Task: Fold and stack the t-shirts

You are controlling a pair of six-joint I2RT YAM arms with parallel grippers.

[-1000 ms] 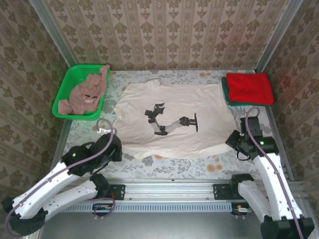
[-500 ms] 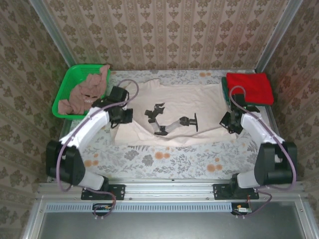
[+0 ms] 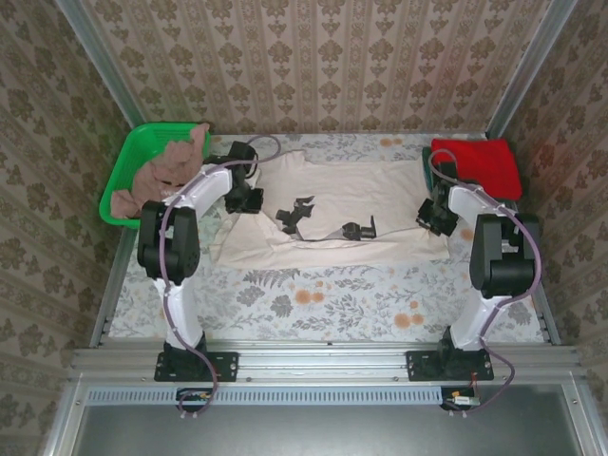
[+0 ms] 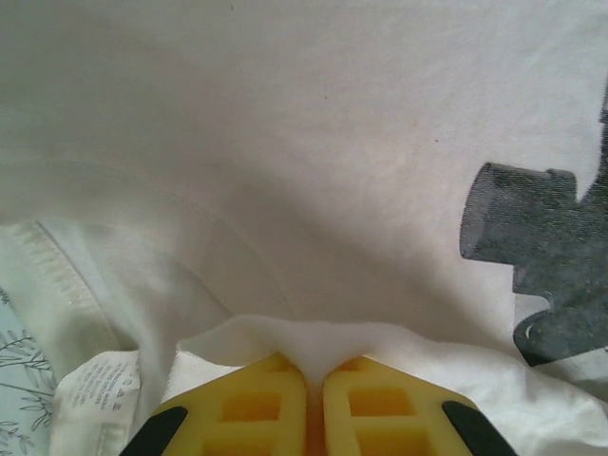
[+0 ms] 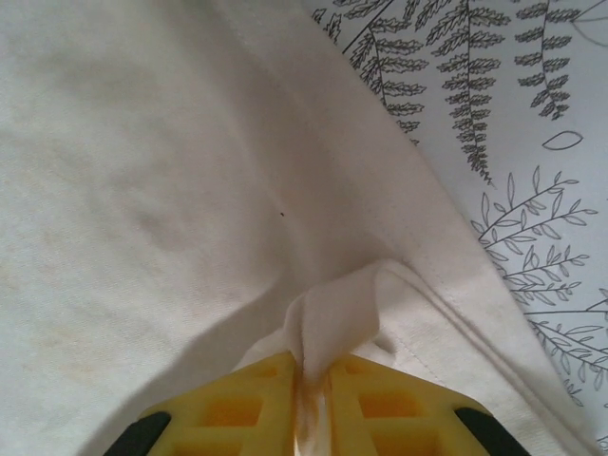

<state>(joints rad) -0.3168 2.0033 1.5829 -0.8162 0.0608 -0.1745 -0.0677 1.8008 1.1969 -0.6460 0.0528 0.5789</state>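
The cream t-shirt (image 3: 332, 195) with a dark print lies across the middle of the table, a strip along its near edge folded over toward the back. My left gripper (image 3: 243, 197) sits at the shirt's left edge. In the left wrist view its yellow fingers (image 4: 256, 408) are shut on a pinch of cream cloth (image 4: 313, 342). My right gripper (image 3: 433, 215) is at the shirt's right edge, shut on a raised fold of the cream cloth (image 5: 332, 318). A folded red t-shirt (image 3: 478, 167) lies on a dark green one (image 3: 427, 171) at the back right. A pink-brown t-shirt (image 3: 167, 174) is heaped in the basket.
The green mesh basket (image 3: 116, 186) stands at the back left, close to my left arm. The floral tablecloth (image 3: 313, 299) covers the whole table. Metal frame rails (image 3: 104, 275) and patterned walls close in both sides and the back.
Both arms have reached from the near edge to about the middle of the shirt, carrying the cream shirt's near hem with them. The shirt now lies only partly folded.
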